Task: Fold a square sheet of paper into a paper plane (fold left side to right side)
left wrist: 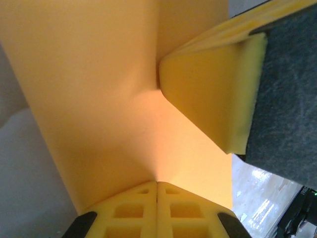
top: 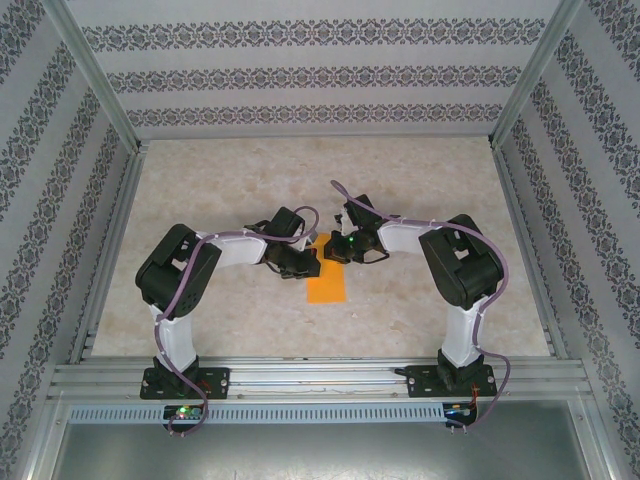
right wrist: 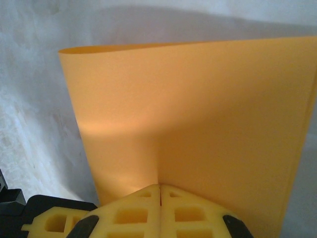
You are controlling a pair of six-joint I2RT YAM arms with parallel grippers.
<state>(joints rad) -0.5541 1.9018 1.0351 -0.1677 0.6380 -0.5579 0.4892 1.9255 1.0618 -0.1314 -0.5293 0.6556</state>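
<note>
At the middle of a pale, marbled table (top: 200, 310), two robot arms meet over the square sheet of paper (top: 326, 285), whose bright orange near part lies on the tabletop between them. Seen from its own wrist camera, the left gripper (left wrist: 157, 184) has its yellow fingers (left wrist: 129, 213) pressed together on the sheet's edge, and the paper curves up and away from them. Opposite, the right gripper (right wrist: 159, 187) pinches the same sheet, jaws closed, with the orange paper standing up before its camera. In the left wrist view, one yellow foam pad (left wrist: 213, 94) of the right gripper sits against the lifted paper.
</note>
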